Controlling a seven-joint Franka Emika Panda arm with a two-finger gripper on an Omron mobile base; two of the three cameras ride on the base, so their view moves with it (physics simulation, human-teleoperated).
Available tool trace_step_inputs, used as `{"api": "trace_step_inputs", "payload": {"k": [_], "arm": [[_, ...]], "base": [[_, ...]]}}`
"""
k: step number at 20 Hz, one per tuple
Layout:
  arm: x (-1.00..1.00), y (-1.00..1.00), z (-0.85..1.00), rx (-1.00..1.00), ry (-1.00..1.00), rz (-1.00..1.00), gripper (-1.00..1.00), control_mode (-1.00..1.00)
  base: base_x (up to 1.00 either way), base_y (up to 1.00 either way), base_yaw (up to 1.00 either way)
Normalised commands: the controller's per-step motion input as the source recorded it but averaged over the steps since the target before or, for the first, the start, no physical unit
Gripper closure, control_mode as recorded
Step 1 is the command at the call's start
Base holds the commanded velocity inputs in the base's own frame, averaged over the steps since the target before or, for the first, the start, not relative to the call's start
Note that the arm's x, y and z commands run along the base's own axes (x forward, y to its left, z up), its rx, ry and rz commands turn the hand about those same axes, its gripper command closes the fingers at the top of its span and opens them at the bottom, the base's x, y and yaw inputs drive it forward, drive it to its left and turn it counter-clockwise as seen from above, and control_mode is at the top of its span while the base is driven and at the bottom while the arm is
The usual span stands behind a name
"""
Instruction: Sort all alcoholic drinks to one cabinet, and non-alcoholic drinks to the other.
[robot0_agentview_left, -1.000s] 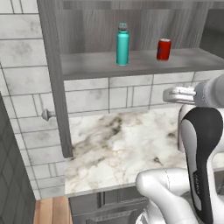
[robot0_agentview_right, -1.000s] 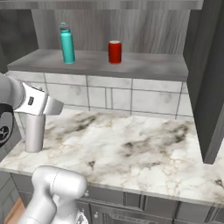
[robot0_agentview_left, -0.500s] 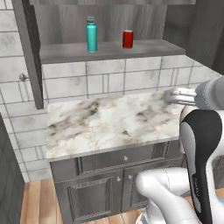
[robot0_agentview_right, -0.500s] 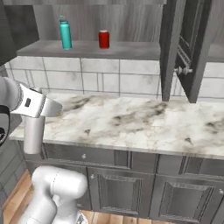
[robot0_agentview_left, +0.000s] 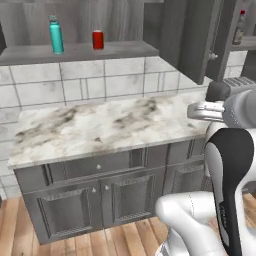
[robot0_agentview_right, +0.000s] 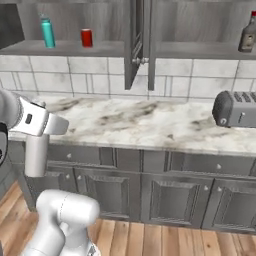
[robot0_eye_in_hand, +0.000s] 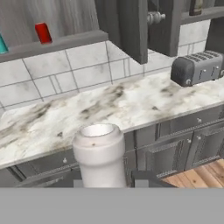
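**Pale bottle in the grip, both cabinets open**

The gripper (robot0_eye_in_hand: 105, 186) is clenched on the slim pale beige-white bottle (robot0_eye_in_hand: 99, 155), upright in front of the marbled counter (robot0_agentview_right: 150, 125); above the counter's left end, the teal bottle (robot0_agentview_right: 47, 33) and red can (robot0_agentview_right: 86, 38) stand apart on a grey shelf (robot0_agentview_right: 105, 48); two dark wood-grain doors (robot0_agentview_right: 137, 42) jut out over the counter's middle; a ribbed grey toaster (robot0_agentview_right: 235, 109) sits at its right end, the dark red-capped bottle (robot0_agentview_right: 247, 34) shelved above.

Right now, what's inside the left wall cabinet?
On the left cabinet's grey shelf stand a teal bottle and a red soda can, apart from each other. Anything higher up in the cabinet lies beyond the top of the picture.
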Motion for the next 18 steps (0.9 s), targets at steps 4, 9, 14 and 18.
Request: {"api": "trace_step_inputs", "payload": {"k": [4, 9, 14, 18], "arm": [[0.00, 0.00, 0.00, 0.00, 0.00, 0.00, 1.00, 1.00], [0.00, 0.00, 0.00, 0.00, 0.00, 0.00, 1.00, 1.00], [0.00, 0.00, 0.00, 0.00, 0.00, 0.00, 1.00, 1.00], [0.00, 0.00, 0.00, 0.00, 0.00, 0.00, 1.00, 1.00]], "base": [[0.00, -1.00, 0.00], [0.00, -1.00, 0.00], [0.21, -0.76, 0.02], [0.48, -0.41, 0.16]]}}
